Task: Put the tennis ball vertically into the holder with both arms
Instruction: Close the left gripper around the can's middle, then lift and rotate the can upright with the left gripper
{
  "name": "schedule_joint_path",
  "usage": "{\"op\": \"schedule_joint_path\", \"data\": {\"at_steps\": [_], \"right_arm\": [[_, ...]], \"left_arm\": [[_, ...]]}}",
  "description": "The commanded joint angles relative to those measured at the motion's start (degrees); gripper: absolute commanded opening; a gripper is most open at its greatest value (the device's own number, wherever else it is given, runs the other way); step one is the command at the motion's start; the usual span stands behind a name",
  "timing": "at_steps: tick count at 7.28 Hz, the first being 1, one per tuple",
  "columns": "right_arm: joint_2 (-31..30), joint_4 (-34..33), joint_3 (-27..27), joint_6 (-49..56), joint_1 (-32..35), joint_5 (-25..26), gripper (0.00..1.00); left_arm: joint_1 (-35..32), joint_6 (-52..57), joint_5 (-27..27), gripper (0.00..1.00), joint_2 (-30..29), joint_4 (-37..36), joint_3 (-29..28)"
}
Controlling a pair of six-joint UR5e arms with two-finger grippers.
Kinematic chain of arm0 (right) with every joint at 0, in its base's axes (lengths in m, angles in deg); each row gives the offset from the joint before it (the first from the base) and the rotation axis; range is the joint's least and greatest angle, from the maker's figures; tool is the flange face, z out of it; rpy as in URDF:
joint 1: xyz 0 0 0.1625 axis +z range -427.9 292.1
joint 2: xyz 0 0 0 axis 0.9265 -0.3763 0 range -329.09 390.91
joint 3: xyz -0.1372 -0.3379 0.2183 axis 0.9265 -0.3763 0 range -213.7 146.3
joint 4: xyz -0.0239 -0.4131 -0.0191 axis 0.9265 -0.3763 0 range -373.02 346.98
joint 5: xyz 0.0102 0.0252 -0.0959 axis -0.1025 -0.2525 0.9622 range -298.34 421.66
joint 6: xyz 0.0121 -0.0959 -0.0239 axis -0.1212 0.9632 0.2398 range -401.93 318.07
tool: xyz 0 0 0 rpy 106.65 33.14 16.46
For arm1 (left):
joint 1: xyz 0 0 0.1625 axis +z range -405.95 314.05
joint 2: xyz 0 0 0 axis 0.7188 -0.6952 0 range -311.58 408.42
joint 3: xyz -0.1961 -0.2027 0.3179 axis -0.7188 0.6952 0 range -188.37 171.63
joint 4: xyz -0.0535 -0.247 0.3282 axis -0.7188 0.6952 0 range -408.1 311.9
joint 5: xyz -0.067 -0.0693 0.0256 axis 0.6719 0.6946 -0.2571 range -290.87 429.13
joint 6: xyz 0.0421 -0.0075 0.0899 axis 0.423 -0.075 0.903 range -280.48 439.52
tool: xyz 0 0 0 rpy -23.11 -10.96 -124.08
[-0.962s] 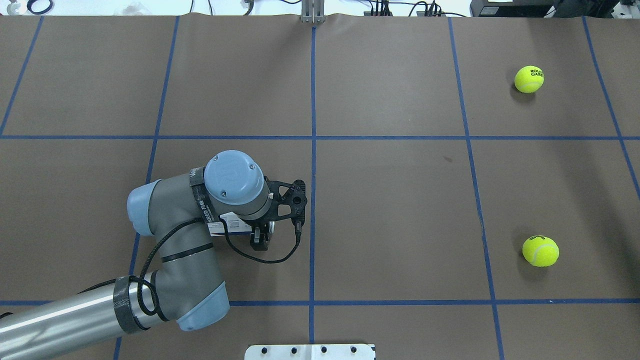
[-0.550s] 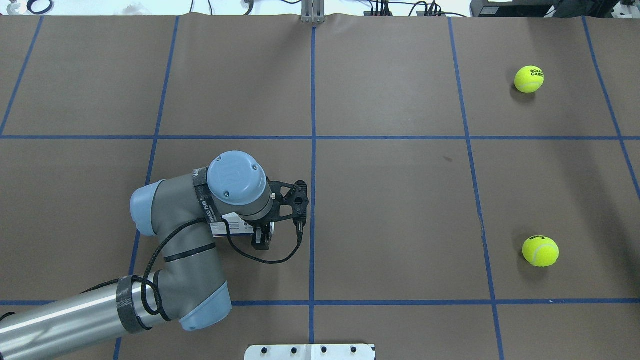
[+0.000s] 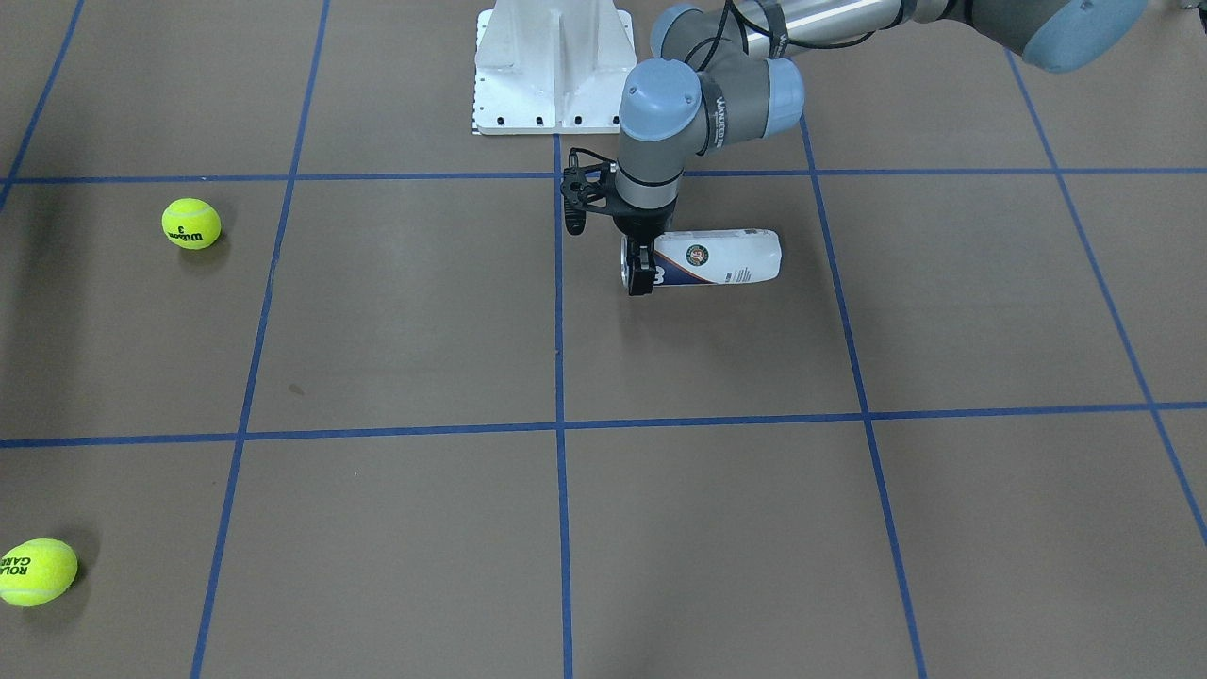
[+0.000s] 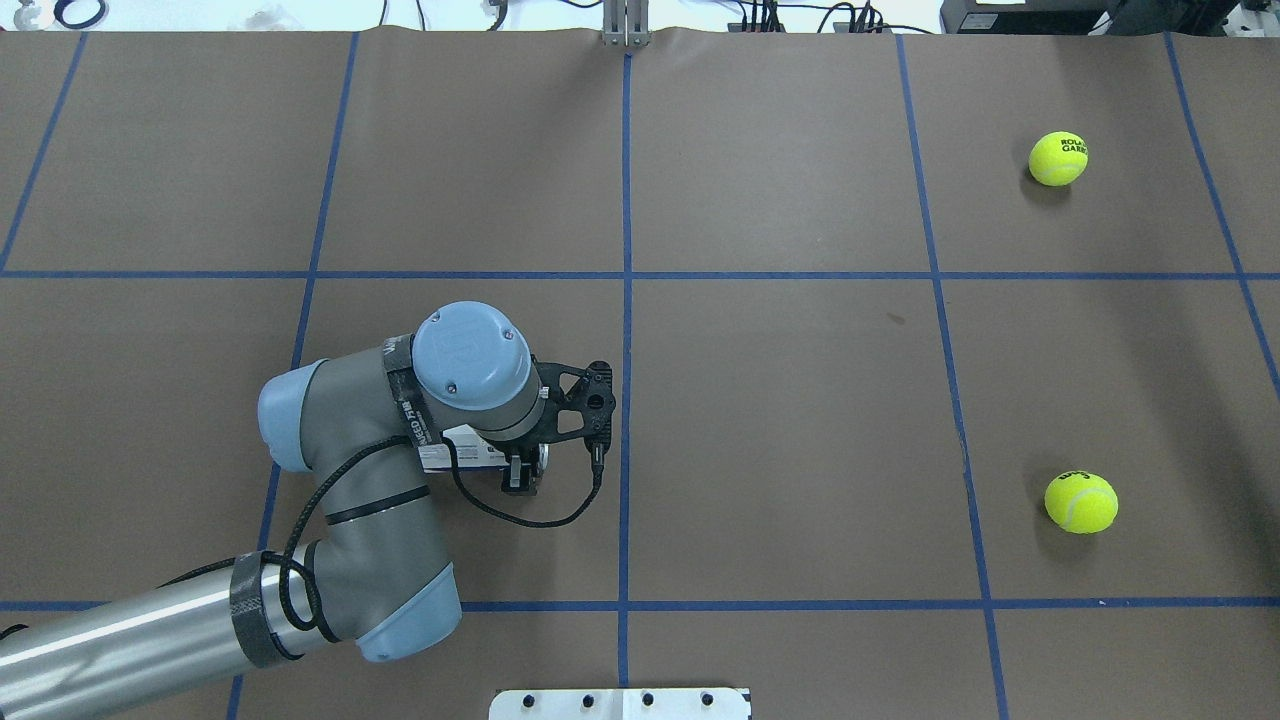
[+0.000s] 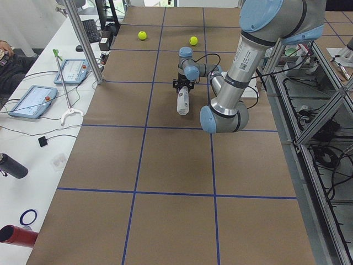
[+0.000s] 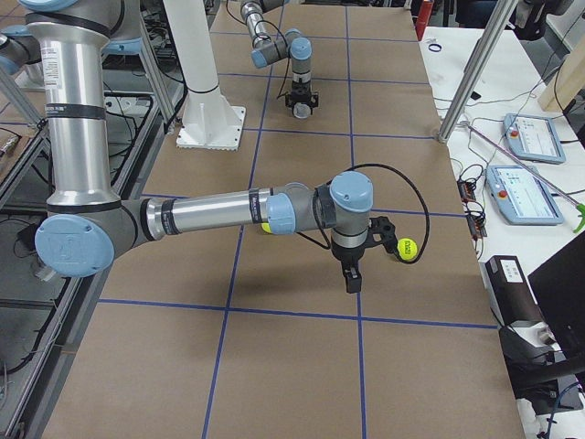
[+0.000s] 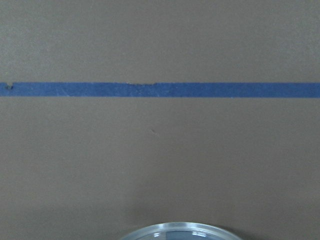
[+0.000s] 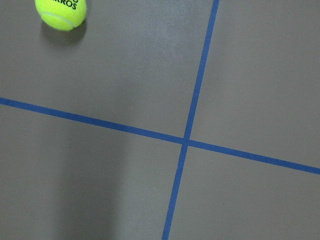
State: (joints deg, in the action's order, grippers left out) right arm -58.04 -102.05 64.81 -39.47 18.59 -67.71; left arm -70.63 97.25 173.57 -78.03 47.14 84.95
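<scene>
Two balls [image 3: 191, 223] [image 3: 36, 571] are lying frame-left while L end effector [image 3: 641, 269] is straddling sideways holder [image 3: 721, 256] upper-centre, grip can't tell; R end effector [image 6: 352, 274] over table near a ball, grip likewise.

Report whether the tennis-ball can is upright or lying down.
Lying on its side: in the front-facing view the holder stretches lengthwise along the table, with the left pincer at one end.

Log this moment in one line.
left gripper: at rim end of lying holder, grip unclear | right gripper: over table near ball, state unclear | insertion: not started
</scene>
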Motion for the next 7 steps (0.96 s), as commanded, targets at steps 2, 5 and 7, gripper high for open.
{"op": "schedule_joint_path", "data": {"at_steps": [2,5,7], "right_arm": [[0.1,0.0,0.0,0.0,0.0,0.0,1.0],[0.1,0.1,0.0,0.0,0.0,0.0,1.0],[0.1,0.1,0.1,0.0,0.0,0.0,1.0]], "left_arm": [[-0.4,0.3,0.2,0.71,-0.2,0.0,1.6],[-3.1,-1.0,2.7,0.71,-0.9,0.7,11.1],[-5.5,-8.7,8.5,0.72,-1.0,14.2,11.4]]}}
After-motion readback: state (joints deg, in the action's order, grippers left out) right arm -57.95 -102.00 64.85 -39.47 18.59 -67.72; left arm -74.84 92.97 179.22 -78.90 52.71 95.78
